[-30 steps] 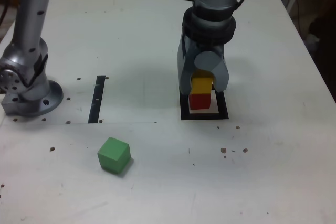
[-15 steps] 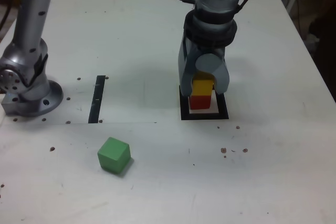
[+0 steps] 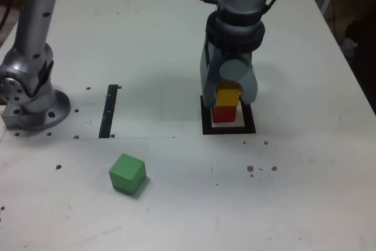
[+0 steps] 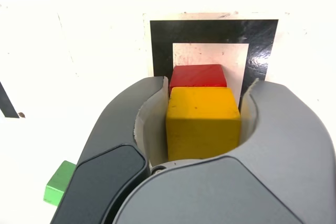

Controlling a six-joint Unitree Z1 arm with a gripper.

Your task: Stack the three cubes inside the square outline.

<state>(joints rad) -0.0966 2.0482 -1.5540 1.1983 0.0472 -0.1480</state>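
The yellow cube (image 3: 227, 96) sits on the red cube (image 3: 224, 113), and both stand inside the black square outline (image 3: 207, 129) at the exterior view's right. My gripper (image 3: 228, 94) hangs straight down around the yellow cube. In the wrist view the yellow cube (image 4: 203, 121) lies between the grey jaws of the gripper (image 4: 207, 85), with a thin gap showing on each side, so the jaws stand slightly open. The red cube (image 4: 198, 75) peeks out beneath it, within the outline (image 4: 160, 40). The green cube (image 3: 127, 173) lies alone at the front left of the exterior view, and shows as a green corner (image 4: 59, 183) in the wrist view.
A thin black strip (image 3: 109, 110) lies on the white table between the arm's base (image 3: 29, 95) and the outline. Small dark specks dot the table's front. The table's right edge runs well to the right of the outline.
The jaws have eased a little wider around the yellow cube. The cubes and the arm have hardly moved.
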